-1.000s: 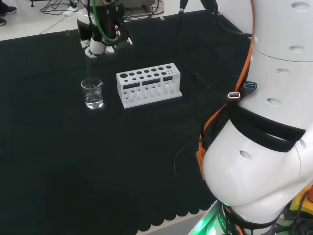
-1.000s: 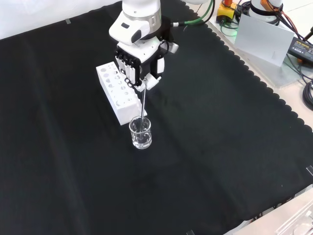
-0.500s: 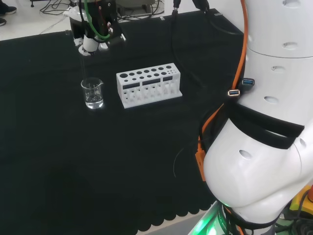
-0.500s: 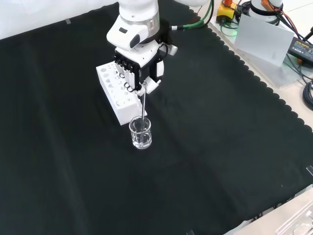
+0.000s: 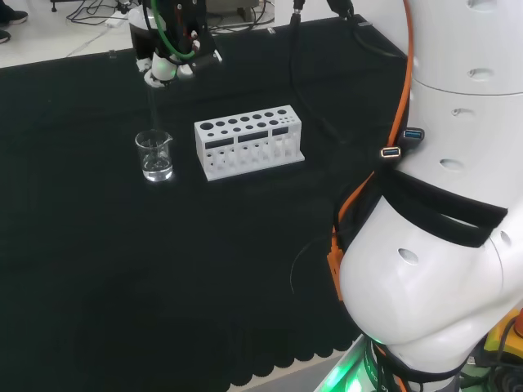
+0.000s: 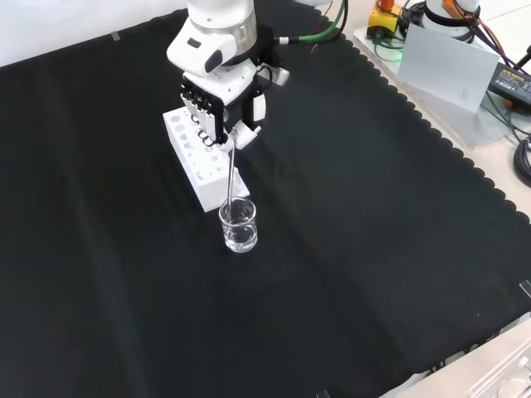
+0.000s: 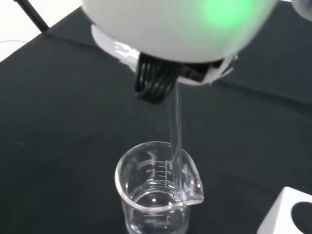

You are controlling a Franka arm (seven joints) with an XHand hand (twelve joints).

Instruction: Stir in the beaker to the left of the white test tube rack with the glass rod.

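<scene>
- Right now my hand [image 6: 217, 104] hangs above the cloth with its fingers curled round the top of the glass rod [image 6: 231, 172], pinching it so the rod hangs down out of the grip.
- Seen from the front, the rod runs down and slightly to the left from my fingers, and its lower end sits inside the mouth of the beaker [image 6: 239, 225].
- At the wrist, the rod [image 7: 176, 146] passes down past the rim, and its tip seems to lie near the wall on the spout side of the beaker [image 7: 157, 192]; clear glass against clear glass makes the exact contact hard to judge.
- That beaker holds a little clear liquid at the bottom, and I cannot tell for certain whether the tip reaches it.
- From the head camera, the beaker [image 5: 154, 156] stands just to the left of the white test tube rack [image 5: 248, 140], close beside it but apart, and my hand [image 5: 170, 57] is higher in that view, behind the beaker.
- What the stirring turns on: the beaker lies below my hand, and the rod's long axis is close to upright but tilted, so the tip is offset from the grip.
- My judgement is that the tip has to circle inside the rim without knocking the wall, since a light beaker could slide or tip towards the rack.
</scene>
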